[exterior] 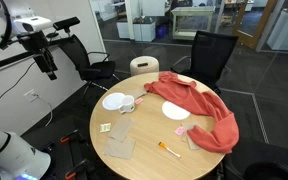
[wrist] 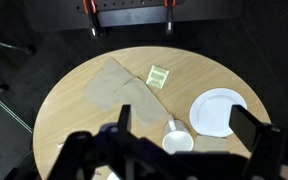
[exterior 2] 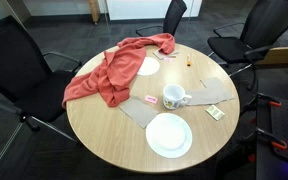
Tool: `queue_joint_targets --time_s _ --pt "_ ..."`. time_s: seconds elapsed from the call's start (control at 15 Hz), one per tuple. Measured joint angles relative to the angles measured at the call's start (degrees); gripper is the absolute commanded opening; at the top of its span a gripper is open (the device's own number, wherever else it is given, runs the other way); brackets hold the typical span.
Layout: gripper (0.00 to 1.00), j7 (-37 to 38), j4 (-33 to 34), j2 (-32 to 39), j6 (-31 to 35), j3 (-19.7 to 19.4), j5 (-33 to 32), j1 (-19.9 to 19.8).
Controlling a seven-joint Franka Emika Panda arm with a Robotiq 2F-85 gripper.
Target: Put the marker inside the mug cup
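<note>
The orange marker [exterior: 169,151] lies flat on the round wooden table [exterior: 144,150] near its front edge, beside the red cloth [exterior: 199,112]. In an exterior view it is a tiny orange mark [exterior 2: 189,62] at the far side. The white mug [exterior: 127,104] stands upright next to the white plate [exterior: 113,100]; it also shows in an exterior view [exterior 2: 174,97] and in the wrist view [wrist: 177,138]. My gripper [exterior: 49,62] is open and empty, high above and beside the table. In the wrist view its fingers [wrist: 184,118] frame the mug from far above. The marker is mostly hidden in the wrist view.
The plate [exterior 2: 169,135] [wrist: 217,110] sits at the table edge. Brown paper sheets [exterior: 121,130] and a small yellowish card [wrist: 158,76] lie near the mug. A pink-white card [exterior 2: 147,100] and a white disc [exterior: 176,111] lie by the cloth [exterior 2: 109,75]. Black chairs [exterior: 209,55] ring the table.
</note>
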Motion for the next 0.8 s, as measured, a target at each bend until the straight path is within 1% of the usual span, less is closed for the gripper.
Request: queue_joint_targets --time_s 0.6,0.8 --pt "1.0 0.0 0.0 0.0 0.16 0.0 -0.05 -0.05" --pt "1.0 0.04 0.01 0.43 1.36 -0.09 -0.59 -1.28"
